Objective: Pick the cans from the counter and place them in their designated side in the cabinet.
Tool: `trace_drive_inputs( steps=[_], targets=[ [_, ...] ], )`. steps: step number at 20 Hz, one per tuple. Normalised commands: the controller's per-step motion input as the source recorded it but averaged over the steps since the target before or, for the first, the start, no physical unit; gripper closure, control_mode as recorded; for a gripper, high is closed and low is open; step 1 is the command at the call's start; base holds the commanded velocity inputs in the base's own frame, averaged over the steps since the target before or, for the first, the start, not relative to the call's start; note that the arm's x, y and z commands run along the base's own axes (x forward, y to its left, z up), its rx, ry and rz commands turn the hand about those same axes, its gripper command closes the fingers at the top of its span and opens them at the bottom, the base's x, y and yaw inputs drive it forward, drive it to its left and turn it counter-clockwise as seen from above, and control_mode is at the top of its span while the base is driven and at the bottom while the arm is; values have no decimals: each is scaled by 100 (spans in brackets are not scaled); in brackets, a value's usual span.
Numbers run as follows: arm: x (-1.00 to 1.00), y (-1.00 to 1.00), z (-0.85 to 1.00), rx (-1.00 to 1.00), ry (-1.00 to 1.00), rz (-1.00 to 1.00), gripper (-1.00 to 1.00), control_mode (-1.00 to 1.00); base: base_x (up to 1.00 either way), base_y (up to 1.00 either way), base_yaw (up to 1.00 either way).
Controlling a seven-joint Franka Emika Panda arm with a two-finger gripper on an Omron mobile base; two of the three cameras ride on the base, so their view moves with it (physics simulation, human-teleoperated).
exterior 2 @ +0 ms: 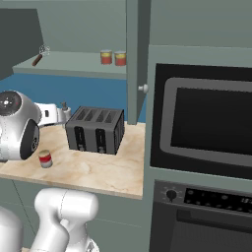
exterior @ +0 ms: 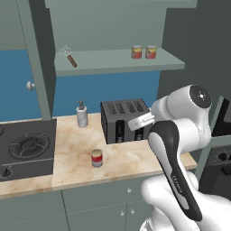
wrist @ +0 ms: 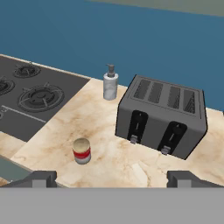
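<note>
Standing on the counter point(exterior: 131, 155) is one red can point(exterior: 97, 158) with a pale top, all by itself in front of the toaster point(exterior: 125, 119). The toaster is dark and has four slots. Behind the toaster and off to its stove side is a pale soap bottle point(exterior: 81, 115) with a dark pump on top. The black stove point(exterior: 25, 149) lies past the bottle, further from the toaster than the can is.

Up above the toaster is the cabinet point(exterior: 119, 61) with its long shelf. Two more cans point(exterior: 144, 52) stand there side by side, almost touching, right over the toaster. A whisk point(exterior: 68, 56) with a brown handle lies on the same shelf, well away from them, on the stove side.

The gripper point(wrist: 112, 178) hangs in the air near the toaster, above the counter. Its two dark tips are spread wide apart and hold nothing. In the hand view the red can sits near one tip, apart from it.
</note>
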Motion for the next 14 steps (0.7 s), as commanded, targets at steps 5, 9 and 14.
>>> trace_drive_inputs(
  steps=[5,9,14],
  targets=[
    [0,22,-25,5,8,0,-100,-100,0,0,0],
    [0,27,-27,1,3,0,-100,-100,0,0,0],
    [-2,29,-29,-1,0,0,-100,-100,0,0,0]
  ],
)
